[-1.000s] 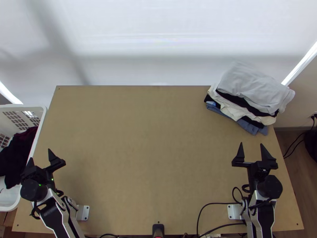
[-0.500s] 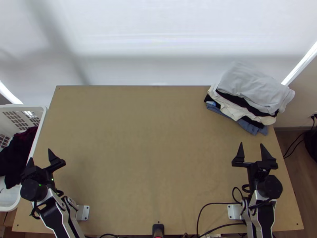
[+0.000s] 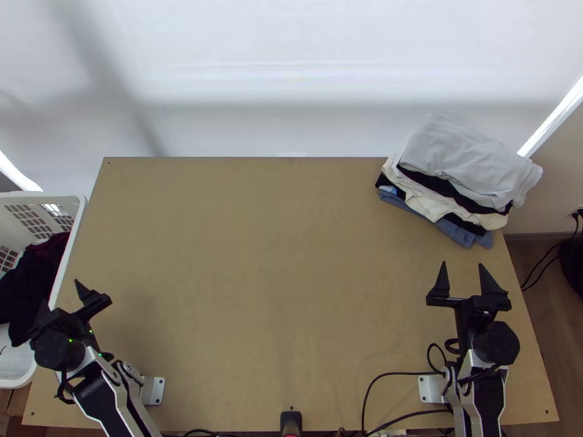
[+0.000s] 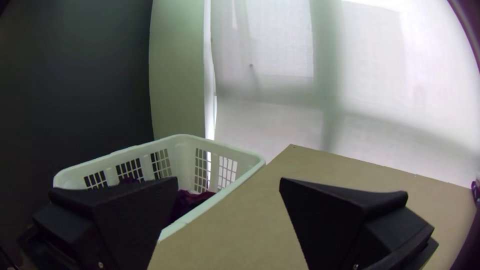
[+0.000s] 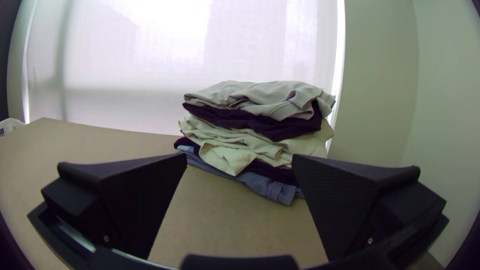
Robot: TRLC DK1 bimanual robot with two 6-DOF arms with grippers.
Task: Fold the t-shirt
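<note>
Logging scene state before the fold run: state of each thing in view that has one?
Left gripper: open, holding nothing
Right gripper: open, holding nothing
Clothes stack: folded, piled, edges uneven
Top grey garment: folded
Basket: upright, partly filled
Dark clothes: bunched inside basket

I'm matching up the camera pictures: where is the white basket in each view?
Top view: basket at the left edge, beside the table.
Left wrist view: basket alongside the table, partly behind a finger.
Right wrist view: a bit of basket beyond the table.
Shared landmark: the table.
</note>
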